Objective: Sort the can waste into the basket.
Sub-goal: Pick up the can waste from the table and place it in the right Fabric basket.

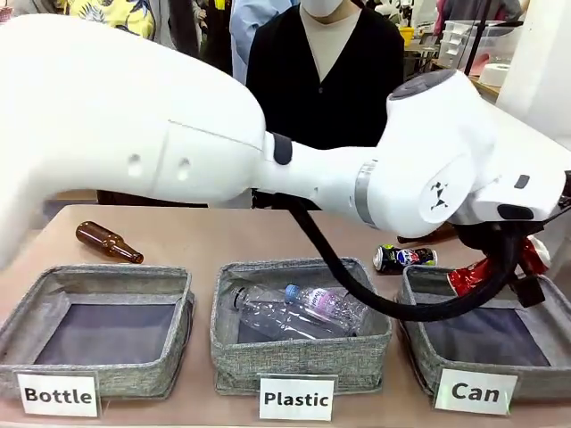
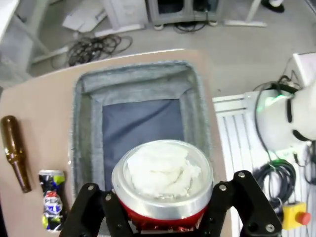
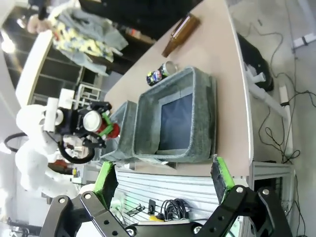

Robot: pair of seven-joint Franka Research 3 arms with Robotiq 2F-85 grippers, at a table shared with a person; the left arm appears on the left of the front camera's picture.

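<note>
The red can (image 2: 163, 177), crushed and shiny, sits clamped between the fingers of the left gripper (image 2: 164, 210), silvery end up toward the wrist camera. We see the left arm (image 1: 178, 134) reaching from the left across the whole table (image 1: 205, 236), with its wrist bent down at the right end. There the can hangs above the Can basket (image 1: 419, 343), over its dark bottom and not touching it. The Pepsi can (image 1: 404, 258) lies on its side on the table, just beyond that basket's far left corner.

The right gripper (image 3: 165, 180) hovers off the table's edge near the Can basket, its green-padded fingers (image 3: 104, 178) spread wide with nothing between them.

The tabletop is tan. A brown bottle (image 1: 108, 242) lies behind the empty Bottle basket (image 1: 27, 330), and clear plastic bottles (image 1: 303, 308) lie in the Plastic basket (image 1: 232, 352). A person (image 1: 326, 80) in a black top stands at the far side. Beyond the table we see a grey floor with loose cables (image 2: 96, 49).
</note>
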